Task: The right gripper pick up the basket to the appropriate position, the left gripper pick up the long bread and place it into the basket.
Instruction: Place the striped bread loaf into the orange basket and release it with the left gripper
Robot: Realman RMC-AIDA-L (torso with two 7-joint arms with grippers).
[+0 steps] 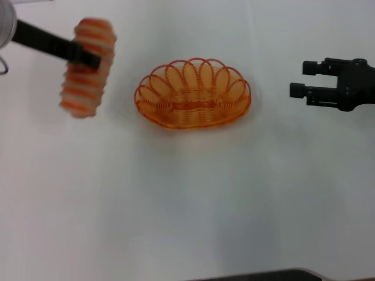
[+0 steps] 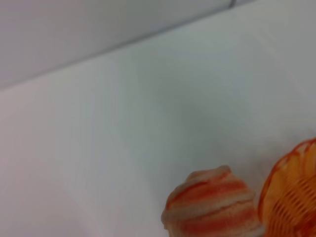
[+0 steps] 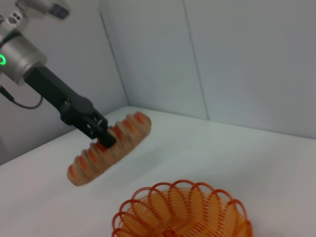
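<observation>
Far left of the head view: left gripper (image 1: 88, 57) clamped on the long bread (image 1: 88, 67), jaws closed across its middle, loaf held in the air above the white table (image 1: 187, 205), not touching it. Bread hangs roughly lengthwise front to back in the head view, slightly tilted; the right wrist view shows the loaf (image 3: 109, 147) sloping, one end lower, with the left gripper (image 3: 101, 133) biting near the centre. Left wrist view only catches a rounded end of the bread (image 2: 212, 207) and a bit of orange wire rim beside it. Centre: the basket (image 1: 193, 93) sits on the table, empty, upright, well apart from the bread and to its right. Far right: right gripper (image 1: 306, 79) with fingers spread, holding nothing, hovering beside the basket but clear of it. Judgement: basket looks already placed, bread is picked, transfer to the basket is the step in hand. Handling: toy loaf likely light, ridged surface gives decent grip, probably a bit soft so a mid-body pinch is the right hold; off-centre grip would let it swing. Basket is only about as long as the loaf, so the bread needs turning to line up with the oval's long axis before release. Wire basket is light and may slide if bumped.
</observation>
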